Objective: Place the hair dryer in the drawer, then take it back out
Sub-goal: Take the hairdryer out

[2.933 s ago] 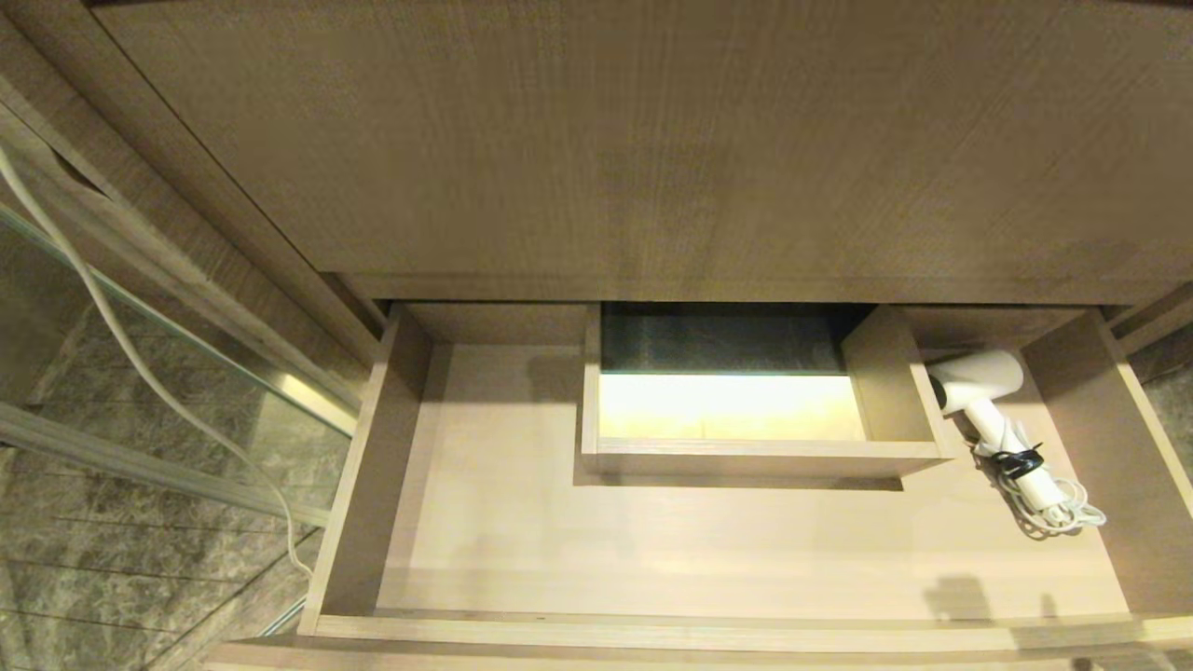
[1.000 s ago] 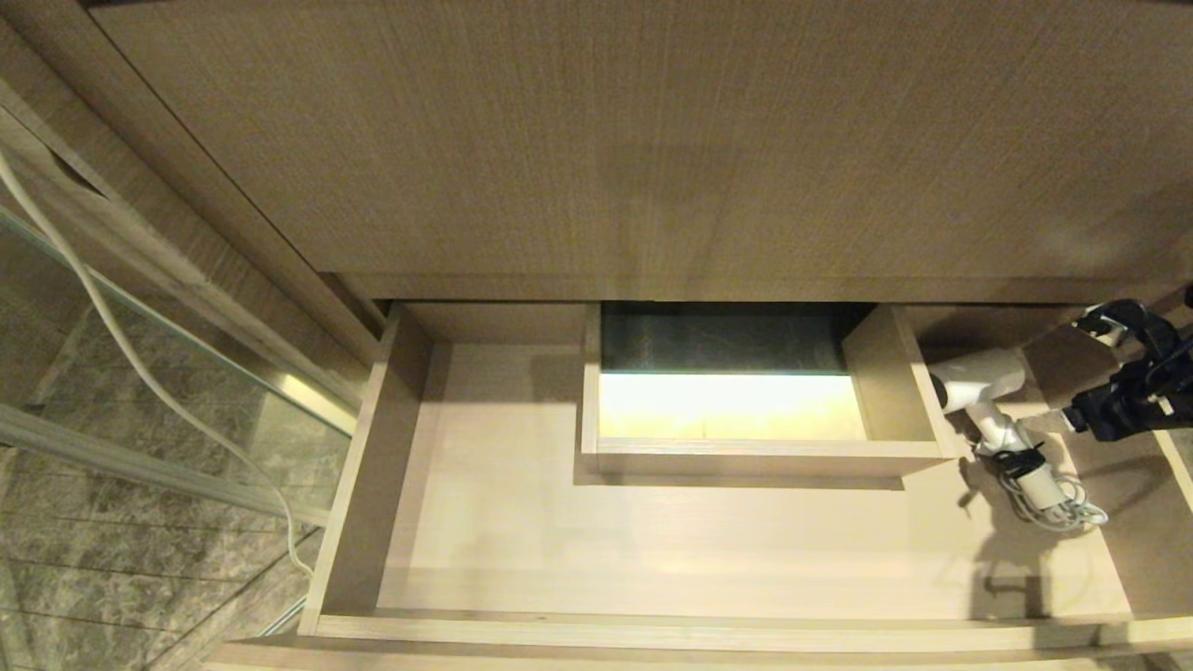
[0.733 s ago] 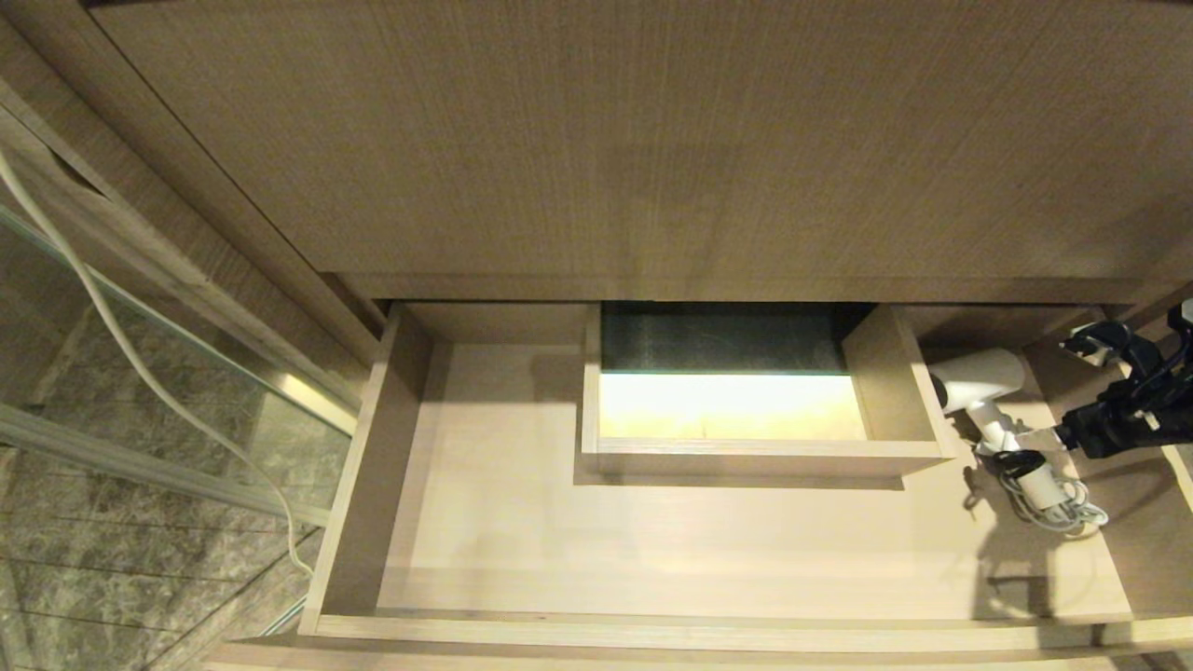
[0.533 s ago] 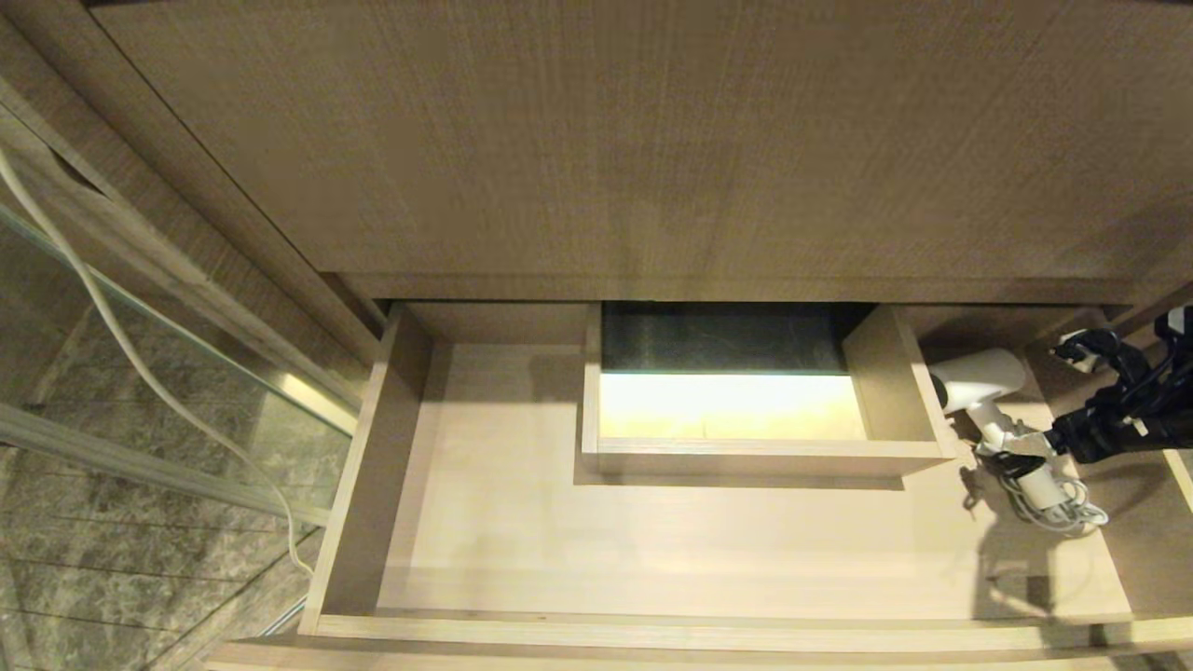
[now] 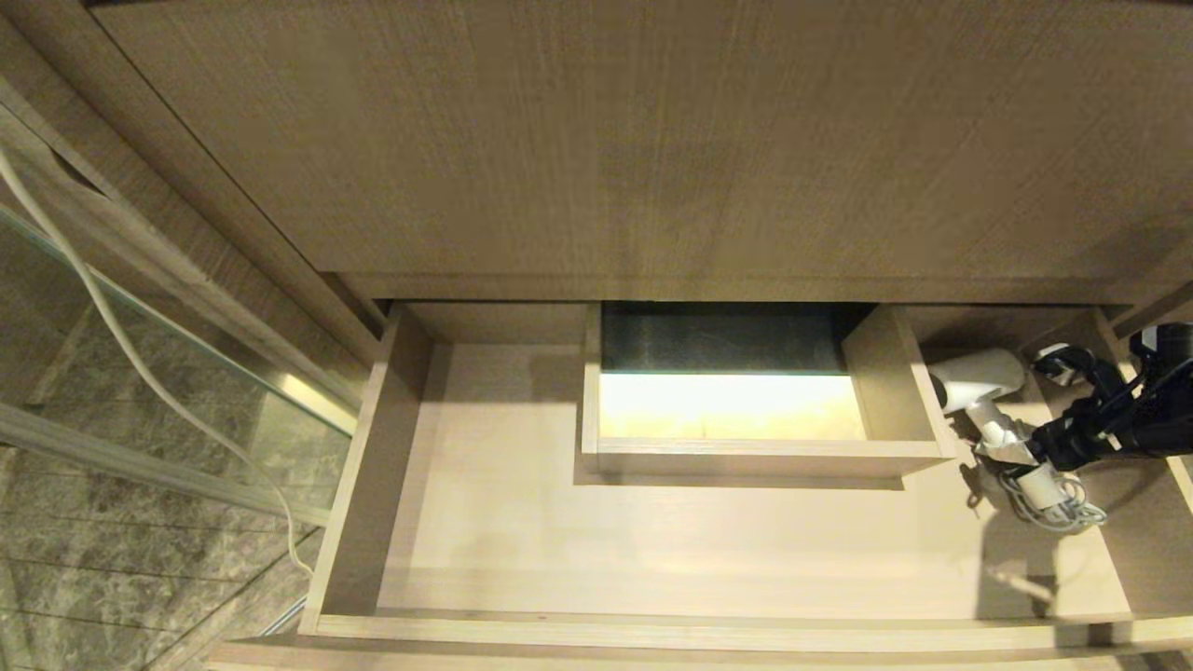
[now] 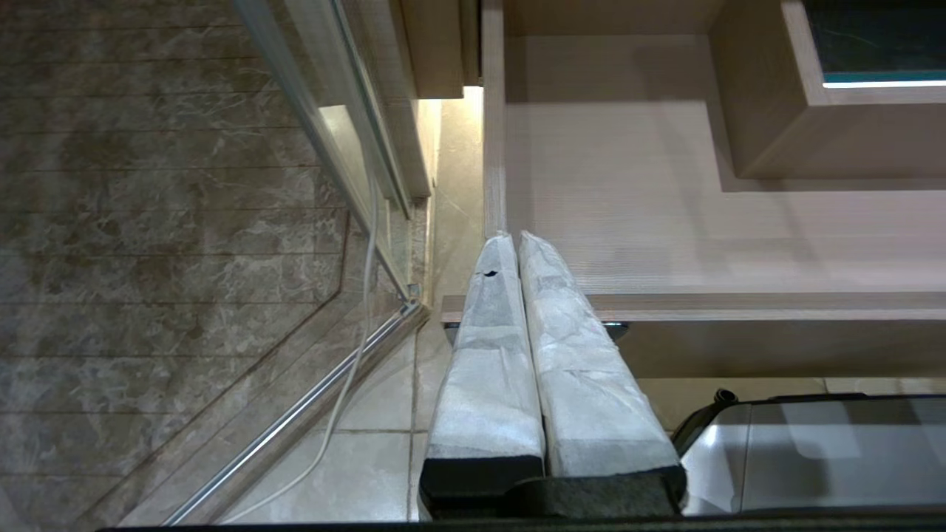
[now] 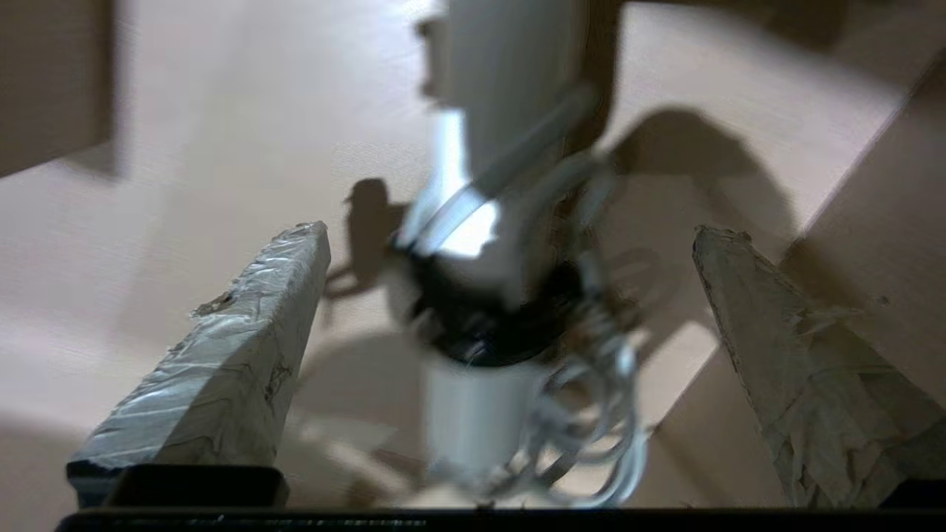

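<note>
While the hair dryer (image 5: 988, 403) lies inside the open drawer (image 5: 391, 485), in the narrow bay at its right end between the boxed cut-out (image 5: 890, 391) and the drawer's right wall, the taking-out half of the task is, by judgement, the step in hand.

Item, hair dryer: white barrel toward the drawer's back, dark end face turned to the cut-out; handle running toward the drawer's front, a black band round it and the white cord (image 5: 1058, 508) bundled at its end. Long axis — back to front, slightly slanted.

Item, right gripper (image 5: 1044, 410): reaching in over the right wall, fingers (image 7: 222, 369) spread wide, one on each side of the handle in the right wrist view, nothing pinched. The handle lies straight ahead between them, across the line of closing. Contact cannot be told.

Item, left gripper (image 6: 528, 295): parked outside the drawer's left front corner, fingers pressed together, well apart from the dryer — the right arm is the nearer.

Surface: pale wood-grain drawer floor. Room: taller wood-grain panel (image 5: 606, 140) above, marble tile floor (image 5: 112, 578) and glass partition (image 5: 168, 373) to the left.
</note>
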Robot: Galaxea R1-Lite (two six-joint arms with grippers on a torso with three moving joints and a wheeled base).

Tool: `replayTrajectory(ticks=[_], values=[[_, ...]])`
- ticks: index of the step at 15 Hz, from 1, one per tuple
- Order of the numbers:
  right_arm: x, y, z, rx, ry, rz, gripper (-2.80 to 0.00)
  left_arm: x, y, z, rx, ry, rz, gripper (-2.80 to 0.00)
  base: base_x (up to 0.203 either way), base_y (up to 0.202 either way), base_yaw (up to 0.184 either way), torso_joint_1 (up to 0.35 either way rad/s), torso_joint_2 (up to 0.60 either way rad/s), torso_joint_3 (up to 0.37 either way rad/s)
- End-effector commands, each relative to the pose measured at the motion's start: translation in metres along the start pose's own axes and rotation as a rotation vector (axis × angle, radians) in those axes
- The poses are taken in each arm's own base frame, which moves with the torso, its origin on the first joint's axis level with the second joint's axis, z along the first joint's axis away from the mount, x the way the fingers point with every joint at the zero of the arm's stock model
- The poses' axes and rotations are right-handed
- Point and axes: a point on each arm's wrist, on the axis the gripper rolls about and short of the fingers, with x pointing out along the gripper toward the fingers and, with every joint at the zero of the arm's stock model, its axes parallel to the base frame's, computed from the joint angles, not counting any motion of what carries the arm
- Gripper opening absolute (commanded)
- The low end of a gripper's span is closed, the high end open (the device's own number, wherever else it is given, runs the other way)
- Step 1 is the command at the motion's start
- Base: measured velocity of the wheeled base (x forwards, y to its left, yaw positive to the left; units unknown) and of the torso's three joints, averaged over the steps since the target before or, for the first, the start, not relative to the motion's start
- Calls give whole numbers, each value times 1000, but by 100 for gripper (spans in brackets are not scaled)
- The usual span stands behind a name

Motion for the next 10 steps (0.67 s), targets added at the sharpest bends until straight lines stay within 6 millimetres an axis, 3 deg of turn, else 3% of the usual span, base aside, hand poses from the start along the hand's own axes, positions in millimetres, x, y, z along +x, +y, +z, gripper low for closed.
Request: replayTrajectory(ticks=[1, 10], values=[[15, -3, -6, 6, 10, 18, 0, 0, 0, 0, 0, 0, 1, -280, 0, 0, 0, 0, 0, 0], [37, -8, -9, 7, 4, 30, 0, 0, 0, 0, 0, 1, 1, -280, 0, 0, 0, 0, 0, 0]])
